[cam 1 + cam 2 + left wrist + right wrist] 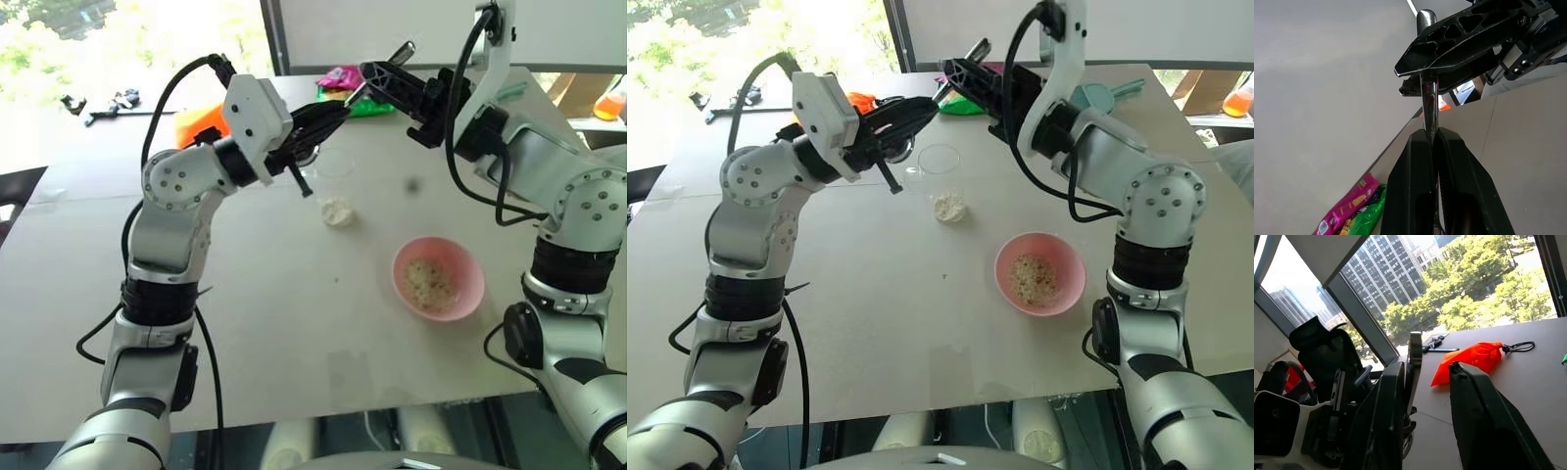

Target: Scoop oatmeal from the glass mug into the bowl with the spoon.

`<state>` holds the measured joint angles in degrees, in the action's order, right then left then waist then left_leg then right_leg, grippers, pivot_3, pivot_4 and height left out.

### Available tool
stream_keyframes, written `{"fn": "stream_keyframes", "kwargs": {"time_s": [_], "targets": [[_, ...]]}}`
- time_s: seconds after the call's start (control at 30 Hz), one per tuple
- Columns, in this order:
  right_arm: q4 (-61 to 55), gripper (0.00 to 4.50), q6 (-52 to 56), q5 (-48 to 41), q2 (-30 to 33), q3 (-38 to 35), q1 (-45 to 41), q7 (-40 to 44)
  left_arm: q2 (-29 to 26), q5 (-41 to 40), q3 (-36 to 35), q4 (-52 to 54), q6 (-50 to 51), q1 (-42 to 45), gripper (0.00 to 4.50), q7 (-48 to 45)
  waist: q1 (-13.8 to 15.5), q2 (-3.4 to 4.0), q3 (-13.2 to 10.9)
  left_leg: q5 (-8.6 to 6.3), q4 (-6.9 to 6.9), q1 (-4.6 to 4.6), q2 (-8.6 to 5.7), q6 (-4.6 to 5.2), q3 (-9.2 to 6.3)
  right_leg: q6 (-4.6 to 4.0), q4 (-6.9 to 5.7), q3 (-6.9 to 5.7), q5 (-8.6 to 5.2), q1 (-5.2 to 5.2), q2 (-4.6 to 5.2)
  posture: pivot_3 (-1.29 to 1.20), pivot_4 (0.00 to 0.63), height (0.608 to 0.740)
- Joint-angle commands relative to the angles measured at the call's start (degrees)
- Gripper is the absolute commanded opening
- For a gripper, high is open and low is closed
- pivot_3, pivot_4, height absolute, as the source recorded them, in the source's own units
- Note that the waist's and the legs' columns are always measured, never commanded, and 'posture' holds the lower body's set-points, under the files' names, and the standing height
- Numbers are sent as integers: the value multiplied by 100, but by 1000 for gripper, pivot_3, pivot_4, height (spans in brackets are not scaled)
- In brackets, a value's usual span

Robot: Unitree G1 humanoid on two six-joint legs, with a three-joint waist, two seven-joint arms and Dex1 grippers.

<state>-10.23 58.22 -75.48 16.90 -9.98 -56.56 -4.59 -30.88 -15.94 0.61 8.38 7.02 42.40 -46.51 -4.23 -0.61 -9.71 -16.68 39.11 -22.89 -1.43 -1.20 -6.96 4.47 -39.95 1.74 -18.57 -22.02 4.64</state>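
In the bowl (438, 278), scattered oatmeal (428, 280).

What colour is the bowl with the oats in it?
Pink. The bowl shows best in the right eye view, with pale oatmeal lying inside it.

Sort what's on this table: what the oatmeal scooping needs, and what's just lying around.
For the job:
- spoon
- glass mug
- oatmeal
- pink bowl

Just lying about:
- orange bag
- snack packets
- teal scoop
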Motion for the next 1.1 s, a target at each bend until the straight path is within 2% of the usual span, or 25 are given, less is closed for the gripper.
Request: {"fn": "stream_keyframes", "kwargs": {"time_s": [0.03, 0.1, 0.2, 0.27, 0.3, 0.4, 0.53, 0.67, 0.77, 0.83, 1.1], "targets": [[-63, 24, 2, -66, 55, -75, -159, 4, 0, -71, -56, 298, -97, 51, 0, -14, 3, 0, 0, 0, 1, 0, 0, 0, 1, 0, 0, 0, 0, 0, 0, 0, 150, 740], [-54, 24, 23, -101, 120, -116, -164, 21, 12, -239, -95, 328, 111, 41, 0, -35, 6, 0, 0, 0, 1, 0, -1, 0, 1, 0, 2, -1, 0, 2, 2, 0, 150, 740], [-5, 0, 30, -113, 247, -199, -171, 45, 85, -635, -298, 394, 624, 45, 957, 123, 12, 0, 0, 0, 2, 0, -1, 0, -1, 0, 2, -1, 0, 2, 2, 0, 150, 740], [25, 0, 32, -103, 412, -267, -173, 89, 104, -924, -449, 471, 1077, 58, 1983, 293, 10, 1, 0, 0, 3, -1, -1, 0, -2, 0, 2, -1, 0, 2, 2, 0, 150, 740], [68, 0, 47, -122, 548, -338, -178, 139, 133, -1182, -613, 520, 1439, 88, 2310, 473, 9, 1, -1, 0, 3, -1, -1, 0, -1, 0, 2, -1, 0, 2, 2, 0, 150, 740], [223, 0, 126, -204, 1030, -585, -169, 287, 106, -1899, -1125, 711, 2304, 102, 3668, 911, 12, 1, -1, 0, 3, -2, -1, 1, -3, 0, 2, -1, 0, 2, 1, 0, 150, 740], [479, 0, 459, -553, 2076, -1273, 119, 541, -55, -2336, -1990, 869, 2967, -368, 3668, 1607, 24, 0, -1, -1, 2, -2, -1, 1, 1, 0, 5, -1, 0, 4, 2, 0, 150, 740], [569, 0, 739, -1115, 2855, -1844, 639, 499, -28, -2322, -2290, 1081, 2952, -1312, 3668, 1857, 27, 0, -1, -2, -9, 5, -1, 4, 26, 1, 16, -4, -1, 18, 2, 0, 150, 740], [487, 0, 765, -1424, 3136, -2162, 1111, 389, 182, -1835, -1995, 687, 2358, -2146, 3668, 1663, 36, 0, -1, -2, -1, 8, 1, 4, 36, 1, 10, -2, -1, 21, 1, 0, 150, 740], [390, 0, 670, -1566, 3150, -2215, 1344, 265, 331, -1581, -1740, 323, 2027, -2357, 3668, 1541, 59, 2, 1, -2, 3, 14, 2, 4, 38, 1, 7, -1, 0, 27, 1, 0, 150, 740], [91, 0, 395, -1996, 3121, -2133, 1786, -64, 819, -738, -955, -1200, 1106, -1848, 3668, 1492, 201, 2, 1, 0, 10, 14, 1, 12, 38, 3, 2, 0, 2, 29, 0, 0, 150, 740]]}}
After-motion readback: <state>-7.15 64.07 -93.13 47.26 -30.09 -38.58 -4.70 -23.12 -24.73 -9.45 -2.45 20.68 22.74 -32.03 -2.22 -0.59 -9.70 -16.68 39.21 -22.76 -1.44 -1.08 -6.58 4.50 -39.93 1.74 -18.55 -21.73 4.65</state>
